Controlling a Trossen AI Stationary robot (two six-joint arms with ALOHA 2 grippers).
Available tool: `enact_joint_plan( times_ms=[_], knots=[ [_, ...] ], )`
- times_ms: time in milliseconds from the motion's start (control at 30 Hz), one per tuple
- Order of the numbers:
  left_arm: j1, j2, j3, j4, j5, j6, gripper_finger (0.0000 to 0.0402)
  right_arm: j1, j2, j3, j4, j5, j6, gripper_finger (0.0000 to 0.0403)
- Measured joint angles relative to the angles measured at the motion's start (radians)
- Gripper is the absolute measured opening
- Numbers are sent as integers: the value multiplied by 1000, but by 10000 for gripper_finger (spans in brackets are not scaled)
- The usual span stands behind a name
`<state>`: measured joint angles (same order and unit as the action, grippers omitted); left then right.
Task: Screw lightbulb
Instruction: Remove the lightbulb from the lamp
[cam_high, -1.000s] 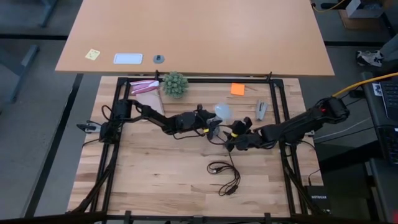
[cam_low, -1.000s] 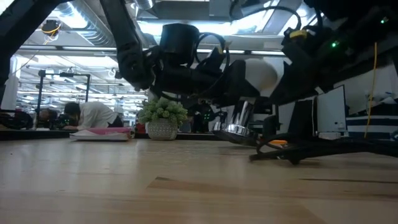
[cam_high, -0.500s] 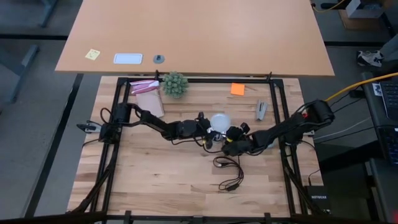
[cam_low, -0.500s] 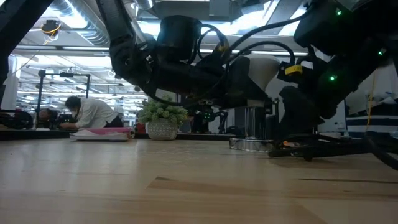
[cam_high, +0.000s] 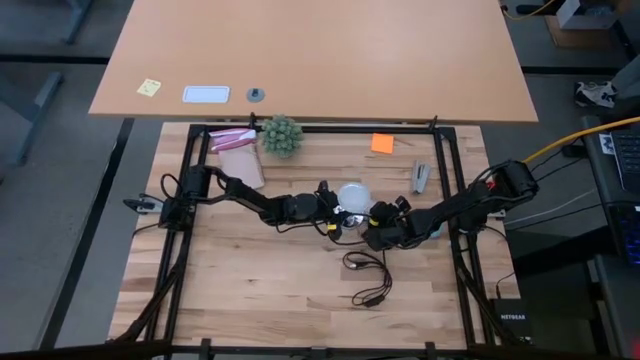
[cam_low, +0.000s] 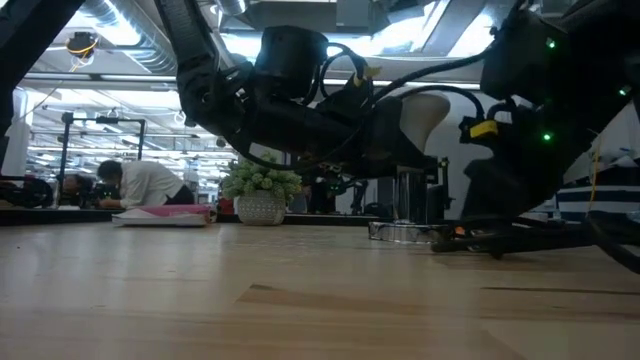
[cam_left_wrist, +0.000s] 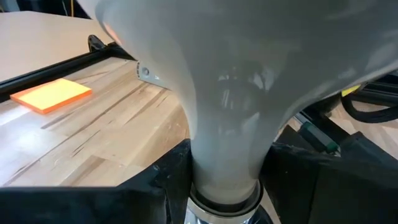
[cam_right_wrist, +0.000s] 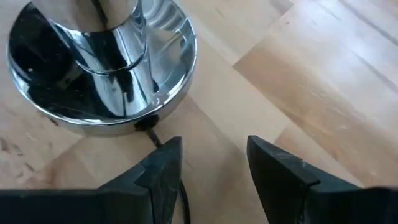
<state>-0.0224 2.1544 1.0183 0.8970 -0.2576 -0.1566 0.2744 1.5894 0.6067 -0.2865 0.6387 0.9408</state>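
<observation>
The white frosted lightbulb (cam_high: 354, 194) stands upright, dome up, with its narrow end in the silvery socket (cam_low: 409, 196). The socket's round base disc (cam_right_wrist: 102, 62) rests flat on the wooden table. My left gripper (cam_high: 338, 212) reaches in from the table's left and is shut on the bulb, which fills the left wrist view (cam_left_wrist: 236, 74). My right gripper (cam_right_wrist: 214, 163) is open just to the right of the disc and a little nearer, touching nothing. The socket's black cord (cam_high: 366, 280) trails toward the near edge. My left gripper pinches the bulb's narrow neck (cam_left_wrist: 224, 168) between its two fingers (cam_left_wrist: 165, 182), just above the socket's silvery collar (cam_left_wrist: 224, 210). The fingers come in about level from the table's left. The bulb stands upright in the socket, which stands on the table.
A little green plant (cam_high: 281, 134), a pink packet (cam_high: 232, 140), an orange note pad (cam_high: 382, 143) and a small grey object (cam_high: 421, 177) sit along the far side. A black frame (cam_high: 448, 200) borders the board. A person (cam_low: 140, 185) sits in the room behind.
The bulb and socket were tilted, with the base disc off the table; they now stand upright with the disc flat on the wood. My left gripper has gone a little toward the near edge with the bulb. My right gripper has gone down toward the table.
</observation>
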Motion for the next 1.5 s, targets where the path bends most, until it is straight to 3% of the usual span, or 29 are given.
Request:
enact_joint_plan(
  times_ms=[333, 533, 700, 867, 1133, 1267, 1500],
  knots=[
    [-2, 0, -2, -1, -32, 1, 158, -1, -3, -1, 151, -207, -5, 188],
    [-2, 1, -2, -2, -33, 0, 158, 2, 12, 1, 338, -355, -6, 188],
    [-2, 2, -2, -4, -37, -4, 158, 2, 91, 1, 536, -395, -37, 188],
    [-2, 2, -2, -10, -38, -5, 158, 3, 116, 2, 581, -342, -54, 188],
    [-2, 2, -2, -10, -41, -6, 158, 1, 2, 1, 561, -288, -167, 188],
    [-2, 2, -2, -10, -39, -4, 158, 2, -86, 1, 474, -210, -197, 188],
    [-4, 3, -2, -8, -41, -10, 158, 0, -235, 2, 170, 7, -189, 188]
  ],
)
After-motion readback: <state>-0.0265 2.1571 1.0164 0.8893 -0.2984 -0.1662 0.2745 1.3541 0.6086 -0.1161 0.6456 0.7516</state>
